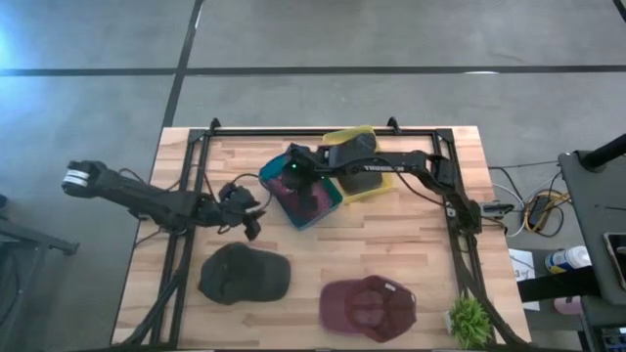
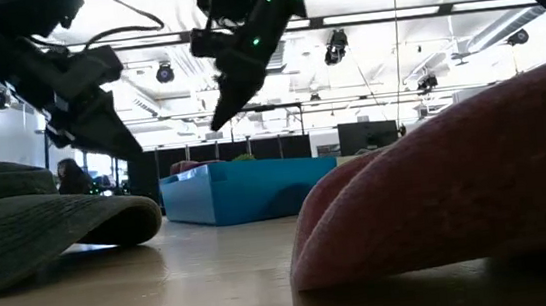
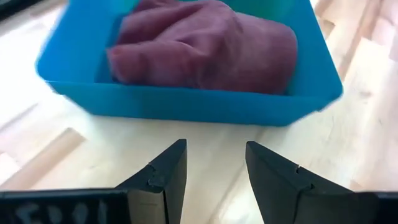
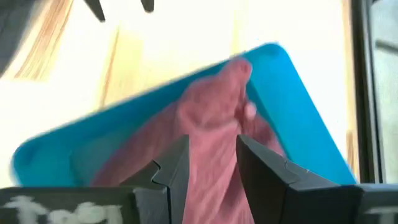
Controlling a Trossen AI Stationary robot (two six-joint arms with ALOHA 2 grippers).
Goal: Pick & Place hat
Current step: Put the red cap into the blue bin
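1. From above, the wooden tabletop carries a blue bin near its far middle, with a yellow bin just beside it on the far right.
2. In the blue bin lies a crumpled maroon hat; the left wrist view shows it filling most of the bin, piled toward one end.
3. What is in the yellow bin I cannot tell, as the right arm crosses over it.
4. The right pincer hangs over the blue bin. Its own camera shows the fingers a narrow gap apart, above the maroon cloth, gripping nothing that I can see.
5. The left pincer sits left of the blue bin, above bare wood. Its wrist view shows the fingers partly open and empty, pointing at the bin's wall.
6. The overhead camera shows two more caps on the near side: a dark green cap at near left and a maroon cap at near middle-right, well apart.
7. It also catches a small green plant at the near right corner.
8. Down at tabletop height, the green cap fills the left edge and the maroon cap looms large on the right, with the blue bin standing between them farther back.
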